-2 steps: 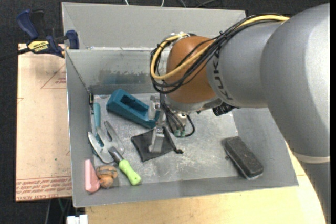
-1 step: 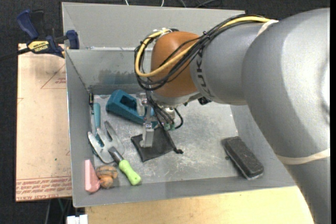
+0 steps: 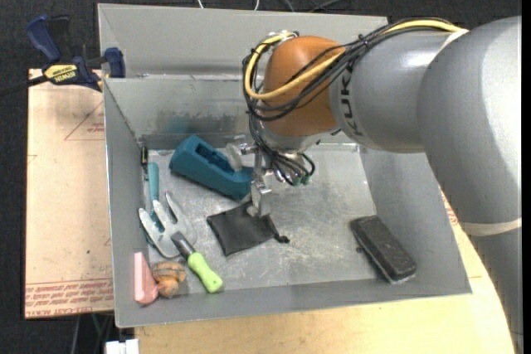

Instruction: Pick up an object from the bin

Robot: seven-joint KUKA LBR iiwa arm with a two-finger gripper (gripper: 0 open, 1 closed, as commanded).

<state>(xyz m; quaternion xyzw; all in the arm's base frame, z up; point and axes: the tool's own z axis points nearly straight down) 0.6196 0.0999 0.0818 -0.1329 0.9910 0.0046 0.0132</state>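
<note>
My gripper (image 3: 257,200) hangs below the orange wrist cover in the middle of the bin. Its tip is just above the far edge of a flat black piece (image 3: 239,231) lying on the bin floor. Whether it touches the piece I cannot tell. A teal tape dispenser (image 3: 204,164) lies immediately to the gripper's left, its near end close to the tip. Nothing is visibly held.
A black oblong block (image 3: 382,248) lies at the front right. Along the left wall lie a teal pen (image 3: 153,181), white tongs (image 3: 162,228), a green-handled tool (image 3: 202,270), a pink eraser (image 3: 143,278) and a small brown lump (image 3: 170,279).
</note>
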